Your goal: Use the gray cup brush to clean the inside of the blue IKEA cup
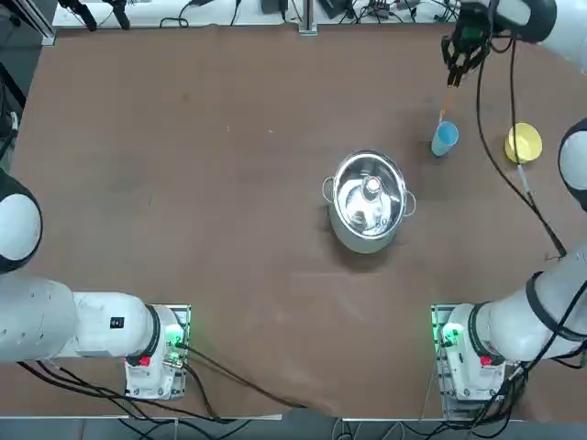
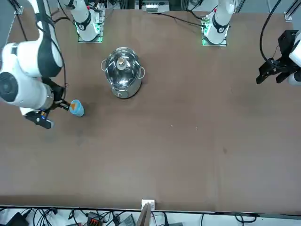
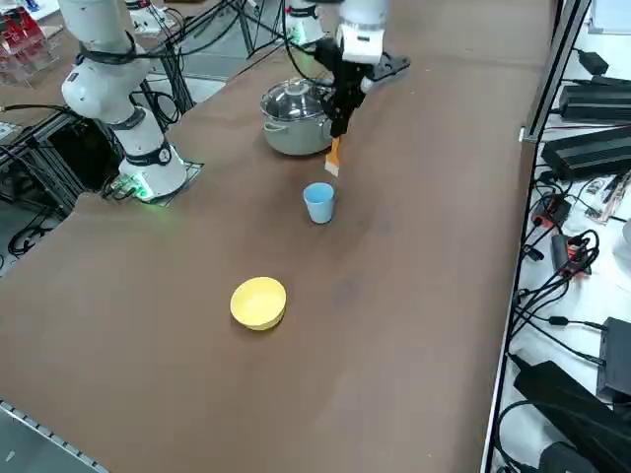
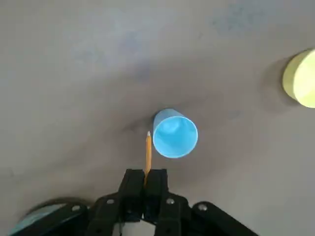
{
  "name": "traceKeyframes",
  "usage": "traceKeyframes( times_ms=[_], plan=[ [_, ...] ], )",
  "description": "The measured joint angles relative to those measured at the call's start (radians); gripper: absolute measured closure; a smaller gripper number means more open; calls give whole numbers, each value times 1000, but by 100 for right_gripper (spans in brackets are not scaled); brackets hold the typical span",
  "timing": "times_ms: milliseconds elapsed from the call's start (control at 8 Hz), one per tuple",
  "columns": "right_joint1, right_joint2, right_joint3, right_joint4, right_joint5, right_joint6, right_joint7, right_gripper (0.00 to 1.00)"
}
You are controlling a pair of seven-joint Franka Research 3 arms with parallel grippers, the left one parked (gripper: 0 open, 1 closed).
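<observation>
Steel pot (image 1: 370, 200) mid-surface, untouched. Right claw (image 4: 145, 183) clamped shut on gray cup brush (image 4: 148, 152), raised above surface, brush pointing down. Blue IKEA cup (image 4: 174, 134) upright just beside brush tip; tip seemingly outside rim. Yellow bowl (image 1: 523, 142) further right. Pickup done; insertion, scrubbing left.

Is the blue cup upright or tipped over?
Upright. The blue cup stands on the table with its round mouth open upward; the brush in the right claw hangs just beside it.
</observation>
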State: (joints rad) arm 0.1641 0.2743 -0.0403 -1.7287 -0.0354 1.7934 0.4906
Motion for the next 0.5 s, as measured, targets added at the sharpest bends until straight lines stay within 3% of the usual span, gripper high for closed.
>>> traceKeyframes(
  times_ms=[250, 500],
  plan=[
    [-1, -49, -3, -120, -3, 88, -31, 97],
    [-5, -68, -15, -144, -18, 93, -61, 97]
  ],
)
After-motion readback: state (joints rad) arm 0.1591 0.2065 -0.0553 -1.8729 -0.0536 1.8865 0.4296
